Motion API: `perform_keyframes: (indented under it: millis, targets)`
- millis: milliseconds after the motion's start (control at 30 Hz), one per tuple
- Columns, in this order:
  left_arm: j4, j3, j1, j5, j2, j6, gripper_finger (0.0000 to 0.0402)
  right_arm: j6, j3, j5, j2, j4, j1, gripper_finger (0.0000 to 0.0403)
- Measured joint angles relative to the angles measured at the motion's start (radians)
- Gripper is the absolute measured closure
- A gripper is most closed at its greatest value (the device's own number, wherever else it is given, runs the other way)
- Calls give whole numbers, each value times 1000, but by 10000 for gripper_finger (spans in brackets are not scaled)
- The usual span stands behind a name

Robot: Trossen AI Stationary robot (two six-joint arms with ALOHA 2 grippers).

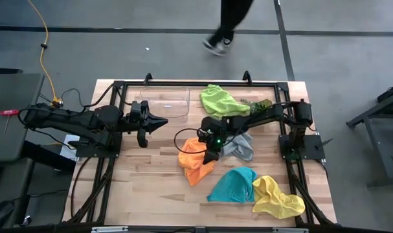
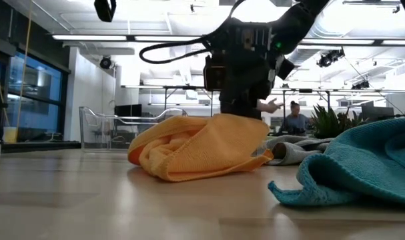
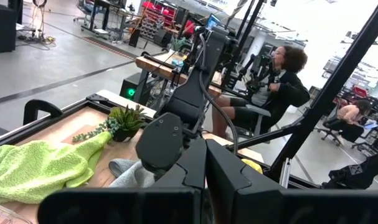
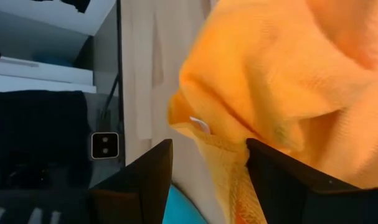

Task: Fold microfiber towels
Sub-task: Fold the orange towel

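Five microfiber towels on desk (image 1: 151, 188): orange towel (image 1: 195, 165) at centre, bunched; grey towel (image 1: 240, 147) just beside it; teal towel (image 1: 234, 184) and yellow towel (image 1: 277, 197) nearer front edge; lime green towel (image 1: 222, 100) at rear. Right gripper (image 4: 208, 168) directly over orange towel, jaws part-open, orange edge lying between them; firm grip cannot be told. Left gripper (image 1: 162, 122) well apart, above clear tray (image 1: 165, 103), jaws closed, empty. Low view shows orange heap resting on desk. Left wrist view shows plant sprig (image 3: 123, 119) beside lime green towel, seated person (image 3: 282, 81) beyond.
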Motion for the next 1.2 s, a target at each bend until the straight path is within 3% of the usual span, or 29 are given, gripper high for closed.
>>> perform_keyframes:
  millis: [667, 1200]
  targets:
    - [-1, 0, 0, 0, 0, 0, 401, -133, 0, -45, -13, -16, 15, 208]
    - [-31, -1, 0, -4, 1, 1, 401, -226, 0, 51, -65, -163, 35, 208]
